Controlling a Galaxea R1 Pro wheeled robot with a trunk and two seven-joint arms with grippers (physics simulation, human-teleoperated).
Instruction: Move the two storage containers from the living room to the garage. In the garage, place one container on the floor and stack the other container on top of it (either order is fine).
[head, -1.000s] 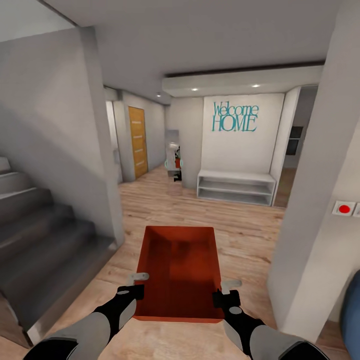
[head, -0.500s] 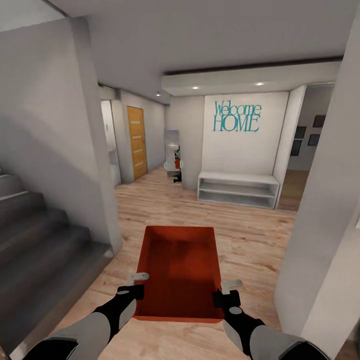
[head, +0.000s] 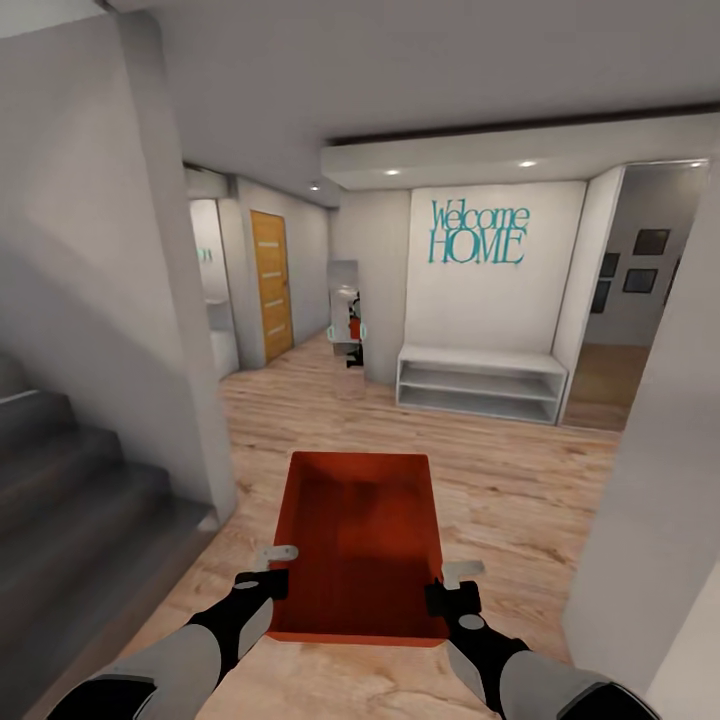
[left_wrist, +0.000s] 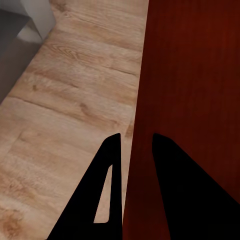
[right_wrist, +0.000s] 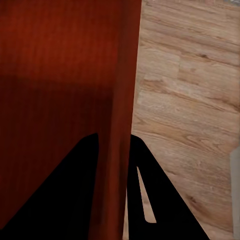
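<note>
We carry one orange-red storage container low in front of us, over the light wood-plank floor. Our left pincer is clamped on its left wall, one finger inside and one outside, as the left wrist view shows. Our right pincer grips the right wall the same way. The container's walls are plain and carry no label. The only writing we can read is "Welcome HOME" in teal letters on the white wall ahead, above a low white shelf unit. The floor lies open ahead and toward an orange-brown door down the hallway on the left. A grey staircase and a white wall corner edge our left side, and a white pillar stands close on our right. Compared with a second ago, the staircase and the pillar have slid outward as our view moved, more of the room with framed pictures shows at right, and our hold on the container is unchanged.
</note>
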